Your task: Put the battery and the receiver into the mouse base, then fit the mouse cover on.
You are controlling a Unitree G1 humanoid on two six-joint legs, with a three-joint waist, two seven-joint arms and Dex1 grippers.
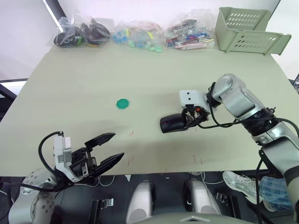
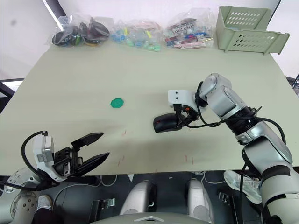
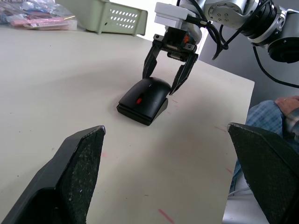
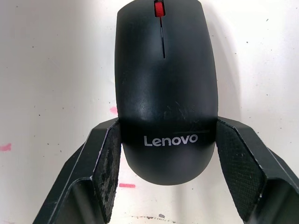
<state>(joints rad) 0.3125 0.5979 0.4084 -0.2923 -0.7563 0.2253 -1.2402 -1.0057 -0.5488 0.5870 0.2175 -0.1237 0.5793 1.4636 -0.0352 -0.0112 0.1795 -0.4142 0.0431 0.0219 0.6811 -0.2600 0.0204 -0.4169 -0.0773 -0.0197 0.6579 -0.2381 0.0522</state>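
One mouse [image 1: 174,123] sits on the table [image 1: 84,74], right of centre, cover [image 4: 164,70] already on top of it; base [image 3: 140,113] shows as a darker lower edge in the left wrist view, under the cover. Right gripper [image 1: 189,120] is down at the rear of the mouse. Right wrist view gives what the head views can't: the Lenovo lettering on the cover's rear, the red scroll wheel [image 4: 160,8] at the far end, and both fingers right at the sides of the mouse's rear, one each side; can't tell if the pads actually press. Left wrist view shows that gripper from the front, its 2 fingers spread only as wide as the mouse, tips at the rear sides, plus a person's plaid sleeve [image 3: 268,116] past the table edge. Left gripper [image 1: 108,148] hangs at the near table edge, fingers wide apart, holding nothing, well apart from the mouse. Head views add 1 green disc [image 1: 122,103] on the table, left of the mouse & apart from it, 1 pale green basket [image 1: 245,32] at the far right corner, and 3 clumps of plastic bags [image 1: 135,33] of small parts along the far edge.
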